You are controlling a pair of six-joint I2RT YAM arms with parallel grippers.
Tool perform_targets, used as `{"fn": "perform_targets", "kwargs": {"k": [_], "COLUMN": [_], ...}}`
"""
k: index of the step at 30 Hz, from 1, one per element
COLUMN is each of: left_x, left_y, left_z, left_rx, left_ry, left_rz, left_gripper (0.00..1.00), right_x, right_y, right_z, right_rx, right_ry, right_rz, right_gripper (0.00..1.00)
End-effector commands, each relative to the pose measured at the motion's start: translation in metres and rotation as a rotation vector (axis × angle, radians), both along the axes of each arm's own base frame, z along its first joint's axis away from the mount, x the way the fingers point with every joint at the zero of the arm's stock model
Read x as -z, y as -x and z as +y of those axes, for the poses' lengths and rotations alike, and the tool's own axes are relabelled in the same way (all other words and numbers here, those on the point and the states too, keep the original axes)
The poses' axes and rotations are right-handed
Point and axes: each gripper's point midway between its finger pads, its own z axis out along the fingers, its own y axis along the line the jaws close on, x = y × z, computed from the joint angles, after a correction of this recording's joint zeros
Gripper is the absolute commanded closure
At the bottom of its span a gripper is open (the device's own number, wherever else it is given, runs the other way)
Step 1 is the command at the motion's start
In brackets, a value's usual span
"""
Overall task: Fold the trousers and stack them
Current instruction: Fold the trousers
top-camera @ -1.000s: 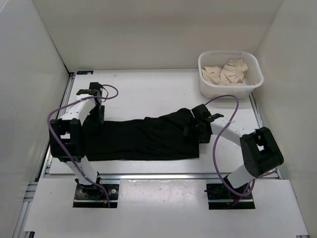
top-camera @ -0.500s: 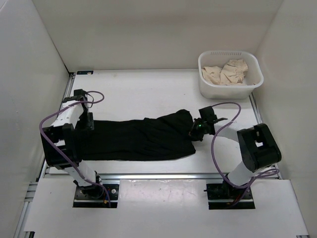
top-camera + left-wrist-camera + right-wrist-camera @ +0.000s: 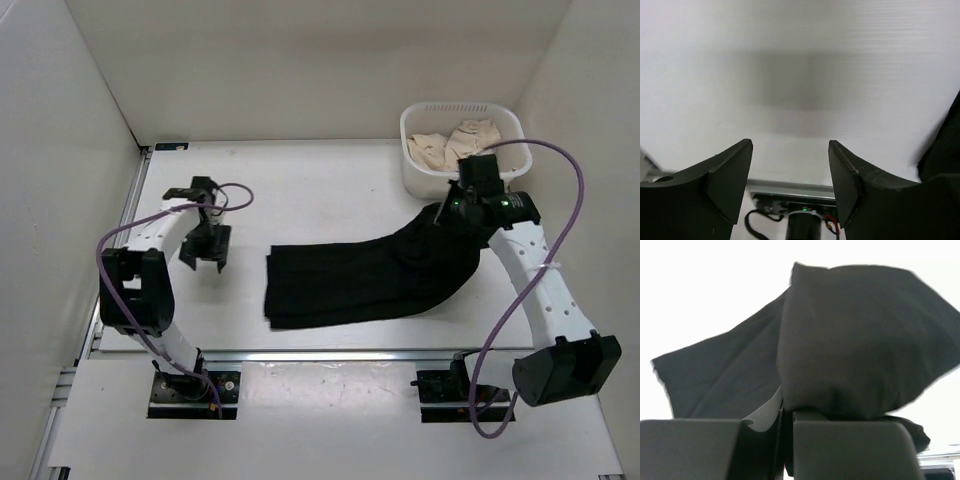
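Whereas a second before the trousers (image 3: 350, 285) lay stretched flat across the middle of the frame with an arm at each end, they had now been dragged rightward. Their left edge sat near centre and their right end was hoisted toward the upper right, just short of the white basket (image 3: 418, 180). Right gripper (image 3: 455, 205), open a second earlier, had clamped onto that raised end. Left gripper (image 3: 205, 257) had come off the cloth and hung at frame left over bare table (image 3: 320, 185), jaws apart, holding nothing. Judged: likely the start of a fold, carrying the right end over the rest; with the left end unpinned, the garment may slide rather than crease. Right wrist view settled what the overhead could not: fabric pinched between closed fingers (image 3: 850, 450), sagging in a loose pouch. Left wrist view showed only table between its fingers, with a sliver of black at the right edge.
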Motion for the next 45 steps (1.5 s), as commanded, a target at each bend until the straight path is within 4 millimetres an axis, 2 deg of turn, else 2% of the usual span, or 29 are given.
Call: {"fn": "perform_targets", "kwargs": {"k": [1, 2, 3, 5, 6, 7, 8, 9, 10, 12, 13, 14, 15, 19, 20, 24, 26, 27, 28, 29, 30, 32, 35, 36, 37, 38, 41, 43, 45], "left_x": [-0.004, -0.004, -0.001, 0.003, 0.005, 0.012, 0.014, 0.016, 0.02, 0.035, 0.041, 0.055, 0.065, 0.079, 0.079, 0.079, 0.074, 0.076, 0.074, 0.072, 0.074, 0.074, 0.074, 0.074, 0.071, 0.071, 0.071, 0.069, 0.069], "left_y": [-0.006, -0.007, -0.008, -0.008, -0.009, -0.007, -0.006, -0.005, -0.002, 0.009, 0.012, 0.015, 0.013, 0.011, 0.009, 0.008, -0.001, 0.002, -0.003, -0.007, -0.004, -0.004, -0.004, -0.004, -0.007, -0.007, -0.005, -0.008, -0.008], "left_z": [-0.064, -0.075, -0.083, -0.104, -0.111, -0.117, -0.128, -0.137, -0.144, -0.161, -0.162, -0.159, -0.153, -0.149, -0.153, -0.158, -0.163, -0.162, -0.164, -0.165, -0.164, -0.165, -0.165, -0.165, -0.168, -0.168, -0.167, -0.168, -0.168], "left_rx": [0.13, 0.149, 0.164, 0.199, 0.21, 0.218, 0.241, 0.252, 0.261, 0.271, 0.264, 0.252, 0.262, 0.26, 0.26, 0.258, 0.265, 0.26, 0.264, 0.267, 0.263, 0.262, 0.262, 0.262, 0.264, 0.264, 0.262, 0.264, 0.264], "left_ry": [0.182, 0.213, 0.229, 0.284, 0.303, 0.316, 0.329, 0.362, 0.382, 0.438, 0.443, 0.424, 0.371, 0.342, 0.358, 0.387, 0.401, 0.398, 0.401, 0.403, 0.4, 0.409, 0.409, 0.409, 0.42, 0.42, 0.418, 0.42, 0.42], "left_rz": [0.03, 0.043, 0.054, 0.1, 0.11, 0.15, 0.165, 0.178, 0.202, 0.282, 0.309, 0.355, 0.355, 0.364, 0.365, 0.368, 0.342, 0.359, 0.345, 0.333, 0.35, 0.352, 0.352, 0.352, 0.343, 0.343, 0.352, 0.343, 0.343], "left_gripper": [0.26, 0.26, 0.26, 0.26, 0.26, 0.26, 0.26, 0.26, 0.26, 0.26, 0.29, 0.33, 0.48, 0.83, 0.86, 0.86, 0.86, 0.86, 0.86, 0.86, 0.86, 0.86, 0.86, 0.86, 0.86, 0.86, 0.86, 0.86, 0.86], "right_x": [0.017, 0.028, 0.031, 0.048, 0.054, 0.076, 0.082, 0.073, 0.093, 0.094, 0.107, 0.094, 0.094, 0.09, 0.085, 0.082, 0.089, 0.101, 0.105, 0.094, 0.112, 0.114, 0.105, 0.079, 0.075, 0.054, 0.031, 0.028, 0.047], "right_y": [0.039, 0.039, 0.048, 0.053, 0.066, 0.067, 0.07, 0.075, 0.076, 0.077, 0.075, 0.066, 0.065, 0.058, 0.055, 0.052, 0.067, 0.068, 0.07, 0.074, 0.069, 0.07, 0.074, 0.067, 0.067, 0.065, 0.061, 0.065, 0.066], "right_z": [0.033, 0.051, 0.086, 0.127, 0.157, 0.173, 0.185, 0.211, 0.226, 0.253, 0.258, 0.273, 0.278, 0.289, 0.294, 0.309, 0.328, 0.332, 0.336, 0.339, 0.335, 0.337, 0.344, 0.354, 0.354, 0.358, 0.376, 0.386, 0.39], "right_rx": [-0.15, -0.185, -0.281, -0.328, -0.409, -0.42, -0.44, -0.498, -0.523, -0.589, -0.593, -0.605, -0.609, -0.632, -0.639, -0.725, -0.83, -0.873, -0.896, -0.902, -0.884, -0.889, -0.894, -0.877, -0.875, -0.872, -0.917, -0.966, -1.011], "right_ry": [0.111, 0.117, 0.119, 0.135, 0.16, 0.211, 0.243, 0.258, 0.3, 0.36, 0.417, 0.409, 0.422, 0.398, 0.378, 0.339, 0.301, 0.338, 0.357, 0.392, 0.483, 0.496, 0.449, 0.379, 0.363, 0.316, 0.247, 0.236, 0.27], "right_rz": [0.182, 0.222, 0.223, 0.279, 0.288, 0.347, 0.361, 0.338, 0.382, 0.347, 0.369, 0.313, 0.302, 0.259, 0.23, 0.191, 0.221, 0.237, 0.247, 0.239, 0.26, 0.289, 0.252, 0.155, 0.134, 0.077, -0.002, -0.013, 0.026], "right_gripper": [1.0, 1.0, 1.0, 1.0, 1.0, 1.0, 1.0, 1.0, 1.0, 1.0, 1.0, 1.0, 1.0, 1.0, 1.0, 0.99, 0.96, 0.95, 0.95, 0.95, 0.95, 0.95, 0.98, 0.98, 1.0, 1.0, 1.0, 1.0, 1.0]}}
